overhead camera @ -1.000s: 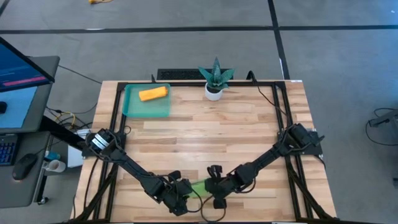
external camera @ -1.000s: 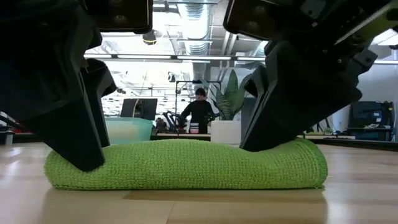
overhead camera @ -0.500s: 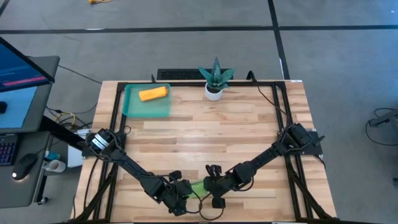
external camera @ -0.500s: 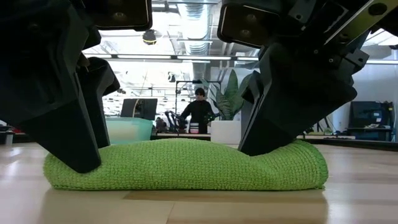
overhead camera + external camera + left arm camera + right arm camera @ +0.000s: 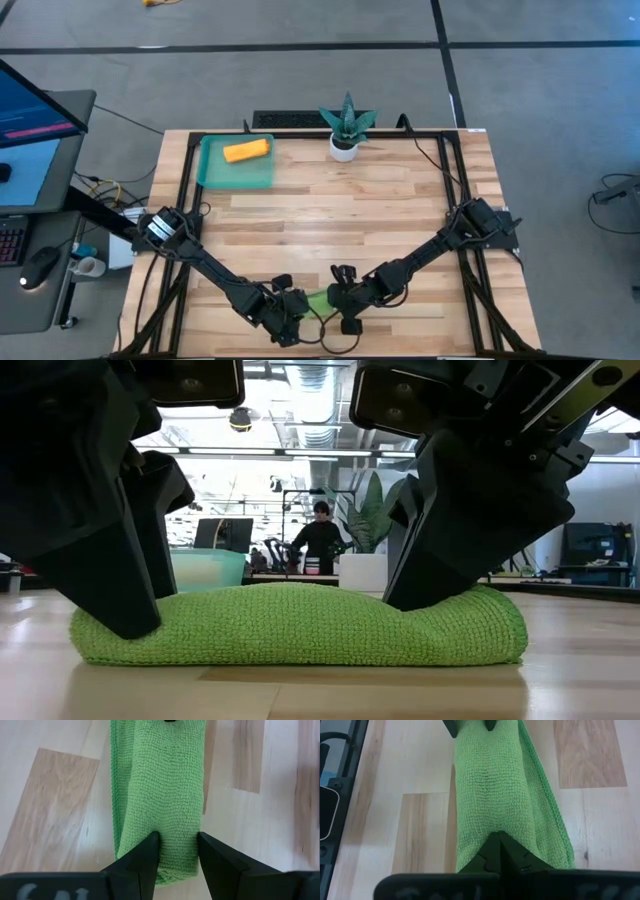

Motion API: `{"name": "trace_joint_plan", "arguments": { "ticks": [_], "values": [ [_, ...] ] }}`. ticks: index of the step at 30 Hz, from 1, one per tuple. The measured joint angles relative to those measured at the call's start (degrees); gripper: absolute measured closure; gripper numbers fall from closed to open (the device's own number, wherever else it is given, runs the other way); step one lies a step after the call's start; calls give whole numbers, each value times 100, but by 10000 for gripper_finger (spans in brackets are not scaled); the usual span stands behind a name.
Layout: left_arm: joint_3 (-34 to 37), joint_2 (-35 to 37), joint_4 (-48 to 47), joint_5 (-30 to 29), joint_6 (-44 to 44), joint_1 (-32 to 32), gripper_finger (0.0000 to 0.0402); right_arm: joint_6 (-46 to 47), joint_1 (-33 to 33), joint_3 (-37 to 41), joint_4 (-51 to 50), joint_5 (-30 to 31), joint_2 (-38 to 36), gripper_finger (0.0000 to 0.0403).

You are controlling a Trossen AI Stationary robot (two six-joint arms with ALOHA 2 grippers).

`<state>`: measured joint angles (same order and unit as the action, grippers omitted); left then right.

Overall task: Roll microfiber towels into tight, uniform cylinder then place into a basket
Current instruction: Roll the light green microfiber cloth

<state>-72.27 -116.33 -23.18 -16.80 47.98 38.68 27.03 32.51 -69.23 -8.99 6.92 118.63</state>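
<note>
The green towel (image 5: pixel 300 625) lay rolled at the table's near edge, its length running from the left claw (image 5: pixel 178 851), pinching one end, to the right claw (image 5: pixel 498 845), closed tight on the other; the tray (image 5: pixel 236 177) sat well apart, nearer the left arm.

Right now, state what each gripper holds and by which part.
The left gripper clamps one end of the rolled green towel, fingers astride it. The right gripper, shut, pinches or presses the other end; which is unclear.
</note>
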Motion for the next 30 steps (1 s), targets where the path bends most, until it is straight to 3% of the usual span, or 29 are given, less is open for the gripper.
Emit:
{"name": "trace_joint_plan", "arguments": {
  "ticks": [17,30],
  "values": [
    [7,-7,87,-282,-684,11,265,2,0,13,75,5,5,379],
    [11,-13,279,-465,-1051,-1,190,0,-4,15,100,67,13,373]
  ]
}}
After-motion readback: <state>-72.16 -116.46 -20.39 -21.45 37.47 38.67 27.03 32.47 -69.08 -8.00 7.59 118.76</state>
